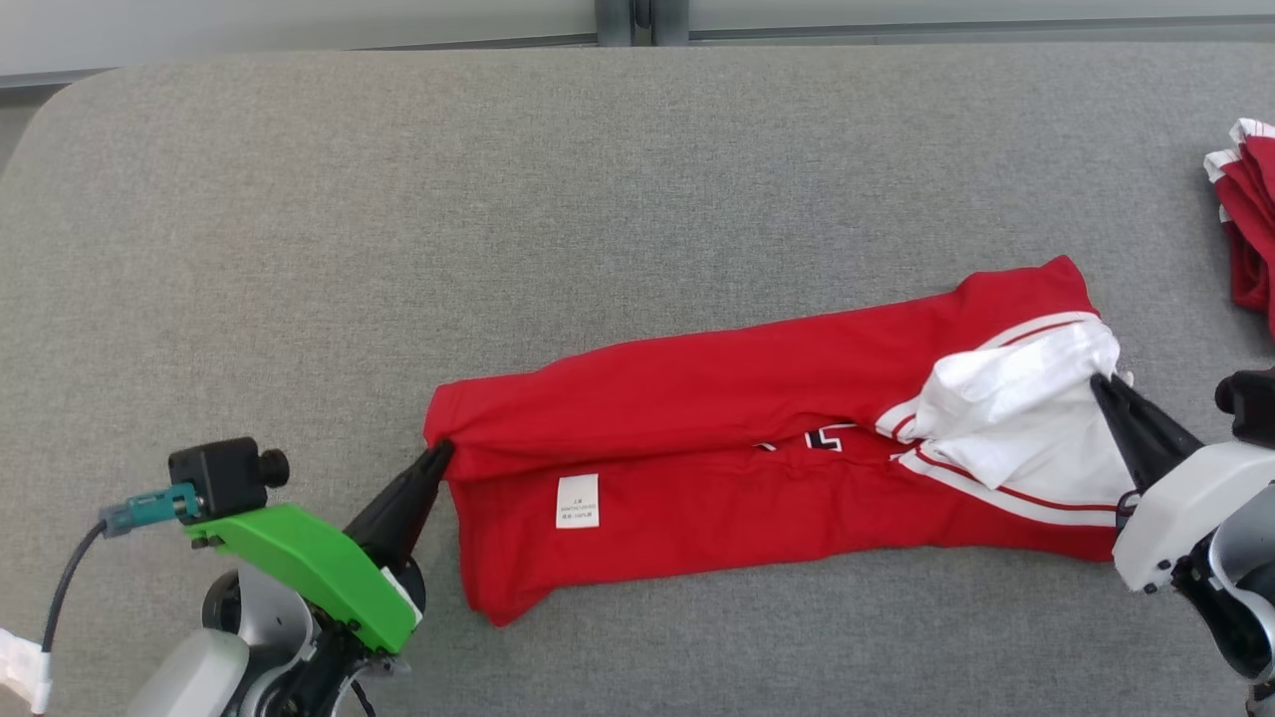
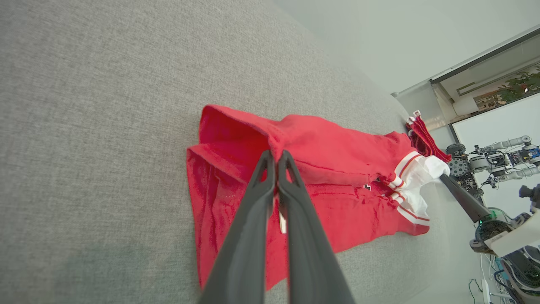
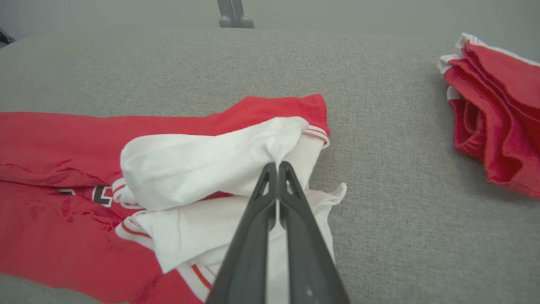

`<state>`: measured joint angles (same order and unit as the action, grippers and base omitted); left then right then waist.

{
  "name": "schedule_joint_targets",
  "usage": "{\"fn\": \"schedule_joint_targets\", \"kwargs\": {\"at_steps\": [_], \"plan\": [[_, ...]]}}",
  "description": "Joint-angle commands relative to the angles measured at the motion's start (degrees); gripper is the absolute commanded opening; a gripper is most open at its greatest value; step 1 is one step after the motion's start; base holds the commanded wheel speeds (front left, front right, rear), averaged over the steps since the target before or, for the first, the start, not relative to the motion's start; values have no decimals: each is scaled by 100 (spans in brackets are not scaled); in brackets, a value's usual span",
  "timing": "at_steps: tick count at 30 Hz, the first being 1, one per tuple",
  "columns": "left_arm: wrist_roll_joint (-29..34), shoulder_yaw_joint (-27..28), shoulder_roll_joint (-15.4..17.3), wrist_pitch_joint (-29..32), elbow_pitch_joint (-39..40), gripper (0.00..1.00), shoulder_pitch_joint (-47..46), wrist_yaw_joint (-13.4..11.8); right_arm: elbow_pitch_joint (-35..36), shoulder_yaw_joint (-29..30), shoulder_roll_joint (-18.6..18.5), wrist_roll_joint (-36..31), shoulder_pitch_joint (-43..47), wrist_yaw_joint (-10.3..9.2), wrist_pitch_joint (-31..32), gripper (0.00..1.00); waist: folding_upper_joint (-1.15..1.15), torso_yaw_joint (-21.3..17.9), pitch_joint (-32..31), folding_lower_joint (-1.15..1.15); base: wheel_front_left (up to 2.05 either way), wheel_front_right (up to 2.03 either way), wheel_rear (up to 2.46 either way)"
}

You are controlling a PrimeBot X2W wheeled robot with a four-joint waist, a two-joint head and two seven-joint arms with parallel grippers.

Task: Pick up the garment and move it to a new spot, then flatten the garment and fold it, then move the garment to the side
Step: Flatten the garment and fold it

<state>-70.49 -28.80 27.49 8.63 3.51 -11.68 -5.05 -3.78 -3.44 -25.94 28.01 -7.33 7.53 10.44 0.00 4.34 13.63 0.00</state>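
So the garment (image 1: 757, 468), a red jersey with white sleeves, was lying stretched left to right across the gray fabric-covered table (image 1: 498, 199), somewhat toward the near right part of it. The far long edge was folded over toward the robot, so the upper layer sat on the lower one with a seam-like gap running along the middle. A bit of dark and white lettering (image 1: 822, 438) peeked out of that gap.

The left gripper (image 1: 438, 456) had its two dark fingers pressed together on the red fabric at the jersey's left end, right at the corner of the folded-over layer. From the left wrist view you could see the cloth pulled up into a little peak where the tips pinched it.

The right gripper (image 1: 1099, 383) was doing the same at the other end, fingers closed tight on the white sleeve (image 3: 202, 164), which bunched up over the red body. A second white sleeve layer with red trim lay under it.

A small white label (image 1: 578, 501) was showing on the lower layer near the left end. Well apart, at the far right edge of the table, sat a red pile (image 3: 498, 118) of similar cloth with white trim.
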Motion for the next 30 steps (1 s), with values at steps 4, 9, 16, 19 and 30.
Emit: {"fn": "schedule_joint_targets", "kwargs": {"at_steps": [4,9,16,19,30], "plan": [[306,-206,148,33,-213,100,197,-153,-67,-141,-147,0,255,-9,452,100,0,17,17,0,0,0,0],[1111,-313,312,-516,-491,100,406,-664,311,302,-264,82,211,-9,993,100,0,1,62,0,0,0,0],[1989,-68,-188,-2149,-778,100,605,-1244,731,795,-209,-333,-86,-7,1923,100,0,194,310,0,0,0,0],[2329,-20,-567,-2344,-958,100,510,-1157,509,821,-143,-661,-231,-8,2239,100,0,327,433,0,0,0,0],[3612,1078,-1722,-2381,-1398,100,913,-467,-572,252,407,-41,-291,12,2658,100,0,593,349,0,0,0,0]]}}
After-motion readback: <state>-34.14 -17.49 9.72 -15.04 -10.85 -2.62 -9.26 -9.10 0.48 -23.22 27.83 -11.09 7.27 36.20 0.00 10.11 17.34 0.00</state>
